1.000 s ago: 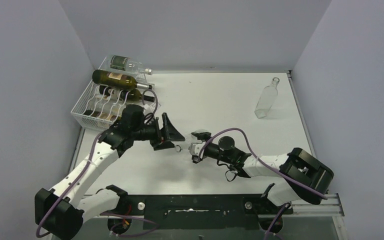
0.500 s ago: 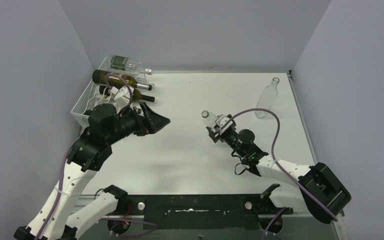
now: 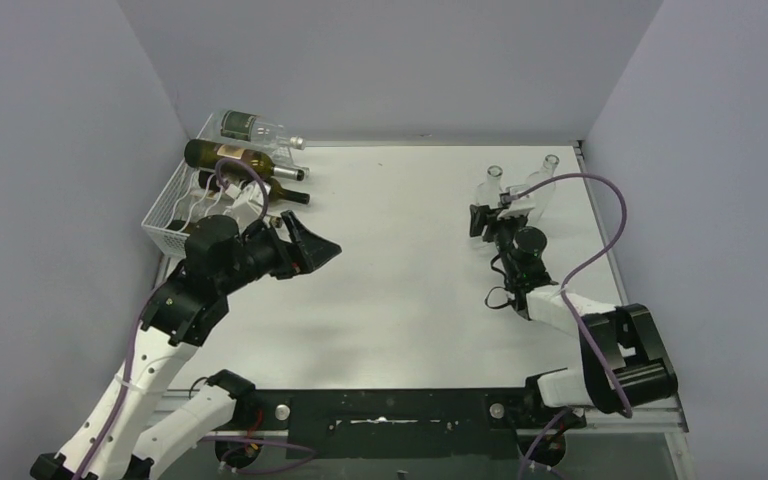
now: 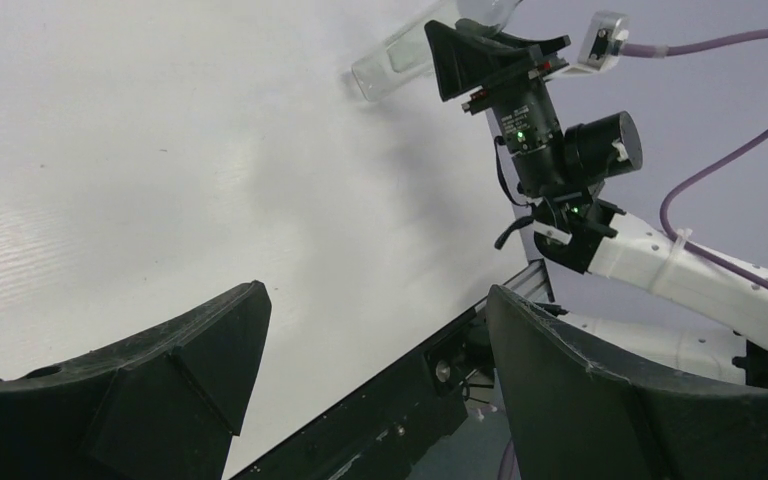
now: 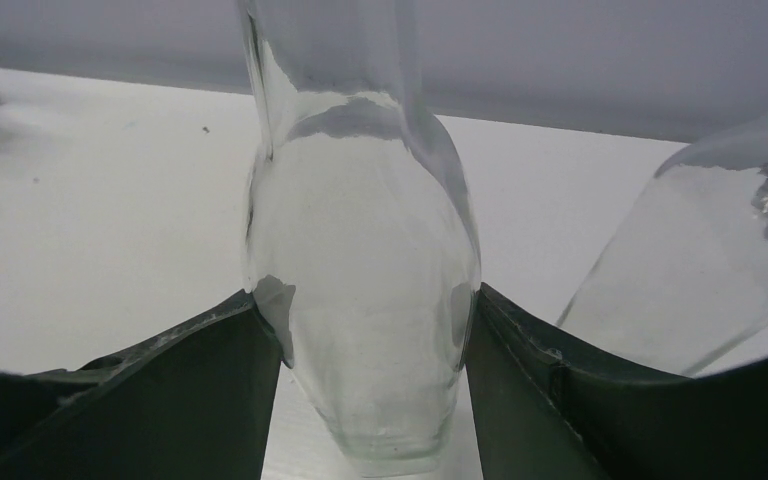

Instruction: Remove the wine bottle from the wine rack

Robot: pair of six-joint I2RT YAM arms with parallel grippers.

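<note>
Right end effector (image 3: 490, 213): found clenched on a clear wine bottle (image 5: 360, 260), upright near the tabletop's (image 3: 410, 300) far right corner, just beside a second clear bottle (image 5: 690, 270). Left end effector (image 3: 312, 245): found released, empty, near the wine rack (image 3: 172, 215) at the far left corner. Judged removal done for this bottle; set-down and release left. Saw other bottles (image 3: 235, 157) on the rack from above only; saw grip contact only from right wrist, base touchdown unclear.

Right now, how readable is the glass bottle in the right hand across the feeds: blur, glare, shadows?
Right wrist view: held bottle sharp, the white table showing through it. Top view: it is tiny and pale beside the second clear bottle. Left wrist view: soft shadows, no glare.
</note>
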